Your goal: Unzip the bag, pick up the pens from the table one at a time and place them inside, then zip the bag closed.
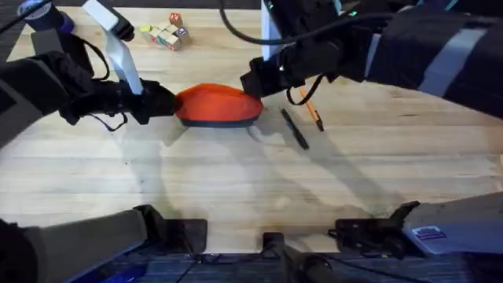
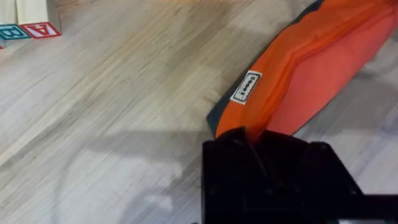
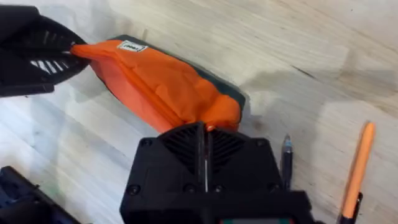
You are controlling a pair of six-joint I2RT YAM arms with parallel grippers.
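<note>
The orange bag [image 1: 218, 104] is held above the table, stretched between both grippers. My left gripper [image 1: 169, 102] is shut on its left end, and the fabric runs into the black fingers [image 2: 252, 134] beside a small white label [image 2: 247, 87]. My right gripper [image 1: 255, 82] is shut on the bag's right end [image 3: 214, 118]. I cannot see the zipper pull. Right of the bag, the black pen [image 1: 295, 128] and the orange pen [image 1: 312, 112] lie loose on the table [image 1: 236, 189]. Both show beside my right gripper too, the black pen [image 3: 286, 162] and the orange pen [image 3: 357, 168].
Several lettered toy blocks [image 1: 165, 33] sit at the back left of the table, seen also as blocks [image 2: 31, 30] in the left wrist view. The left gripper [image 3: 37, 53] appears at the bag's far end in the right wrist view. Bare wood lies in front of the bag.
</note>
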